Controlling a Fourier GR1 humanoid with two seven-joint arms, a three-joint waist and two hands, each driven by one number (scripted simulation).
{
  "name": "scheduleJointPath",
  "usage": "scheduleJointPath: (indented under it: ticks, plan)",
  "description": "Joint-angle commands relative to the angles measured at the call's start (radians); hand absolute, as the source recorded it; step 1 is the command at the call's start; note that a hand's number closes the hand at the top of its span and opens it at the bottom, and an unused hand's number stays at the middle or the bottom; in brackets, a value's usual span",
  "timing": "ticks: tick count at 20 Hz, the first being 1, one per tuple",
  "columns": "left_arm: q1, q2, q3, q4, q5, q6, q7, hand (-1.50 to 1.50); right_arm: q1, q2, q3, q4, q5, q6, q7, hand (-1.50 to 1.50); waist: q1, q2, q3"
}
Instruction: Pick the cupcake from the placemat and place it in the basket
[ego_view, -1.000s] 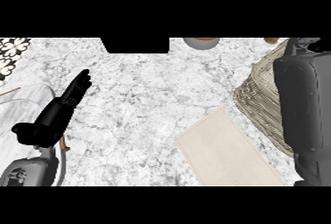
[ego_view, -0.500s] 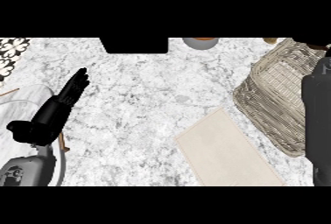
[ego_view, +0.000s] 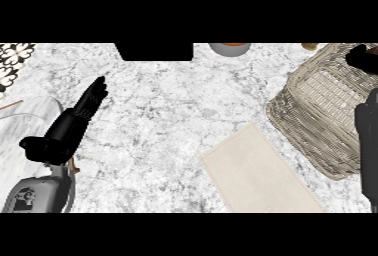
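Bench (ego_view: 170, 130): white marble with grey veins, filling the view.
Basket (ego_view: 325, 105): woven, pale, at the right side — tilted on the diagonal, its far corner near the top edge and its near corner running toward the right edge. Its open weave floor shows; no cupcake can be made out inside from here.
Placemat (ego_view: 258, 175): plain beige rectangle lying flat, just left of and below the basket, its long side parallel to the basket's wall. Its top is bare.
Left arm (ego_view: 37, 192): grey forearm rising from the lower left corner.
Left hand (ego_view: 70, 127): black, released — fingers straight and together, pointing up and to the right, holding nothing, resting over the left part of the bench.
Right arm (ego_view: 367, 150): dark strip along the right edge, overlapping the basket's right side.
Right hand (ego_view: 362, 57): only a dark bit shows at the upper right, over the basket's far corner; I cannot tell how its fingers stand.
Cupcake: not visible anywhere; whether the right hand hides it cannot be told.
Cup (ego_view: 227, 48): grey, round, at the top edge, cut off.
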Motion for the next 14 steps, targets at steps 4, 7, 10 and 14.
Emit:
scheduleJointPath:
  ticks: [4, 7, 10, 14]
  plan:
    - [0.022, 0.010, 0.012, 0.043, -0.002, -0.018, -0.044, 0.00, 0.059, -0.033, -0.092, 0.034, -0.084, -0.246, -0.097, 1.50, -0.001, 0.002, 0.000]
    - [0.047, 0.008, 0.000, -0.094, 0.017, -0.027, 0.053, 0.00, 0.052, -0.117, -0.103, 0.069, -0.195, -0.169, -0.178, -1.50, 0.003, -0.001, 0.000]
    - [0.051, -0.010, -0.011, -0.059, -0.010, -0.014, 0.013, 0.00, 0.057, -0.090, -0.065, 0.129, -0.174, -0.238, -0.205, -1.50, 0.002, -0.001, 0.000]
    - [0.013, -0.002, 0.020, 0.000, 0.000, -0.016, -0.007, 0.00, 0.051, -0.116, -0.055, 0.103, -0.254, -0.214, -0.261, -1.50, -0.001, -0.001, 0.000]
